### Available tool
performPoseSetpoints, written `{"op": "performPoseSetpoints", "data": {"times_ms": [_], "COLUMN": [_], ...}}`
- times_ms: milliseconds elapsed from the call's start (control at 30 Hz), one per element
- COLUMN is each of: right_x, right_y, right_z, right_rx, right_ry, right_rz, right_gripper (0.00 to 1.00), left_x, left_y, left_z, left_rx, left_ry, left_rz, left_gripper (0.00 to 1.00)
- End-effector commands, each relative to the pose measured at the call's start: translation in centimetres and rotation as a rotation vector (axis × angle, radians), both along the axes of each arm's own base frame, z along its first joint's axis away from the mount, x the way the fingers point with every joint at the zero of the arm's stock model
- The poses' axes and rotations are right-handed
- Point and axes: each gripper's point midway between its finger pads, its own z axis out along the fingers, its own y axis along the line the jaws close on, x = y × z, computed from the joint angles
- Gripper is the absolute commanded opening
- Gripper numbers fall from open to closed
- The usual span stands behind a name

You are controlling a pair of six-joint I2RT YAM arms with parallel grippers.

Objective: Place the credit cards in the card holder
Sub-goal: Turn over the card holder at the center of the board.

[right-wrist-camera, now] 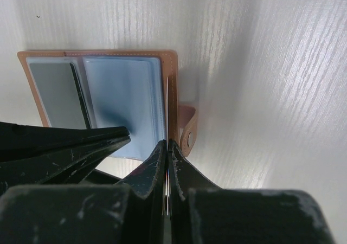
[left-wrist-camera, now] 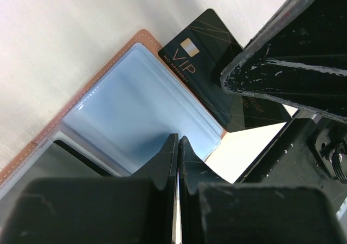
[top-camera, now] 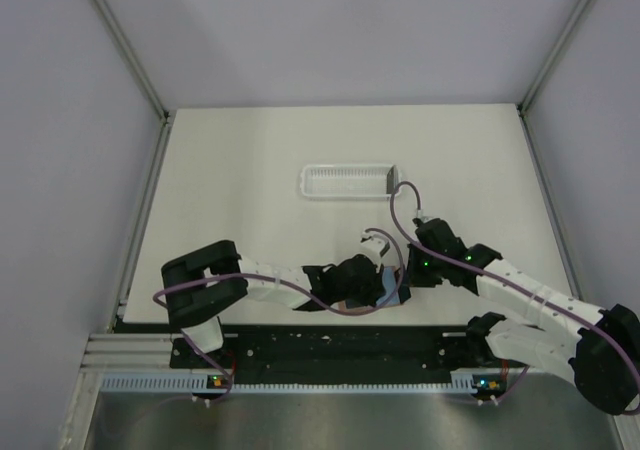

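Observation:
The card holder [left-wrist-camera: 135, 108] lies open on the table, brown rim up, with a pale blue panel and a darker panel beside it; it also shows in the right wrist view [right-wrist-camera: 122, 103] and the top view [top-camera: 392, 288]. My right gripper [right-wrist-camera: 166, 143] is shut on a black credit card [left-wrist-camera: 211, 54] marked VIP, held on edge at the holder's right rim, where it shows edge-on [right-wrist-camera: 168, 103]. My left gripper [left-wrist-camera: 178, 140] is shut, its tips over the blue panel. A dark shape [left-wrist-camera: 54, 168] sits in the other pocket; I cannot tell if it is the second card.
A white slatted tray [top-camera: 345, 180] stands further back at the table's middle. Both grippers [top-camera: 378, 270] [top-camera: 412, 268] crowd together over the holder near the front edge. The holder's snap strap [right-wrist-camera: 187, 130] sticks out on its right side.

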Motion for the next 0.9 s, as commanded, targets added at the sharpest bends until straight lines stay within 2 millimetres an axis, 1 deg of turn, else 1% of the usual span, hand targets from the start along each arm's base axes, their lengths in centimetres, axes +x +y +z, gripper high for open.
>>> {"op": "performPoseSetpoints", "data": {"times_ms": [0, 267, 433, 533, 633, 733, 800, 867], "right_x": [-0.5, -0.4, -0.5, -0.5, -0.6, -0.6, -0.3, 0.1], "right_y": [-0.2, -0.2, -0.4, -0.6, -0.7, -0.8, -0.6, -0.4], "right_z": [-1.0, -1.0, -1.3, -1.5, -1.7, -1.6, -1.1, -0.1], "right_rx": [-0.014, -0.021, -0.033, -0.040, -0.048, -0.047, -0.035, -0.007], "right_ry": [0.013, 0.009, 0.016, 0.018, 0.022, 0.019, 0.002, -0.036], "right_rz": [0.013, 0.015, 0.012, 0.010, 0.009, 0.005, -0.001, -0.006], "right_gripper": [0.00, 0.00, 0.00, 0.00, 0.00, 0.00, 0.00, 0.00], "left_x": [1.0, 0.1, -0.8, -1.1, -1.2, -1.2, -1.2, -1.2], "left_y": [0.4, 4.0, 6.1, 7.0, 7.5, 7.5, 7.5, 7.3], "left_z": [-0.1, -2.7, -3.6, -3.7, -3.3, -2.9, -3.1, -3.1], "left_rx": [-0.003, 0.050, 0.072, 0.073, 0.063, 0.055, 0.063, 0.066], "left_ry": [-0.016, 0.046, 0.083, 0.092, 0.093, 0.088, 0.087, 0.085], "left_rz": [0.040, 0.102, 0.130, 0.143, 0.150, 0.148, 0.145, 0.144], "left_gripper": [0.00, 0.00, 0.00, 0.00, 0.00, 0.00, 0.00, 0.00]}}
